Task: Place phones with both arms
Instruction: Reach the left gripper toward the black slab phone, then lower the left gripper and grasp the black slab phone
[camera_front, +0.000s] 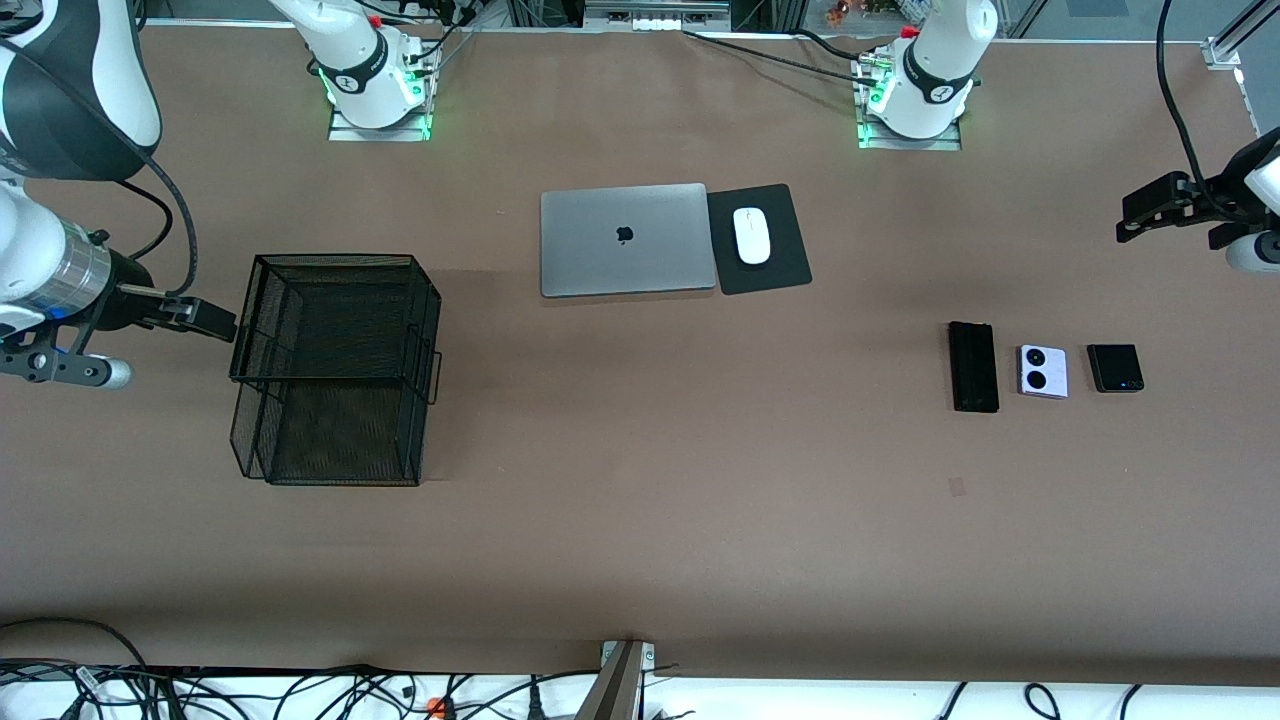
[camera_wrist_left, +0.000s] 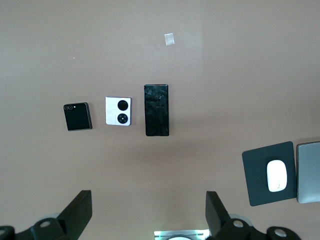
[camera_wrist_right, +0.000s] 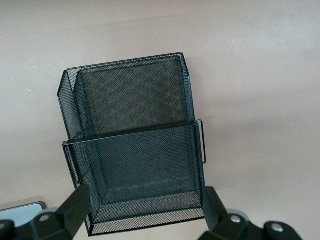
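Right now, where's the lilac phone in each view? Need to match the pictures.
Front view: lilac phone lies toward the left arm's end of the table, between the slim black phone and the small black square phone.
Left wrist view: lilac phone sits mid-picture, again the middle of the three.
Right wrist view: not in it; only the mesh basket and a corner of the laptop show.
Shared landmark: white mouse on its black pad.

Bare table (camera_front: 700, 450) surrounds the three phones (camera_front: 1043, 371); only narrow gaps separate them, so a tool fits poorly between.
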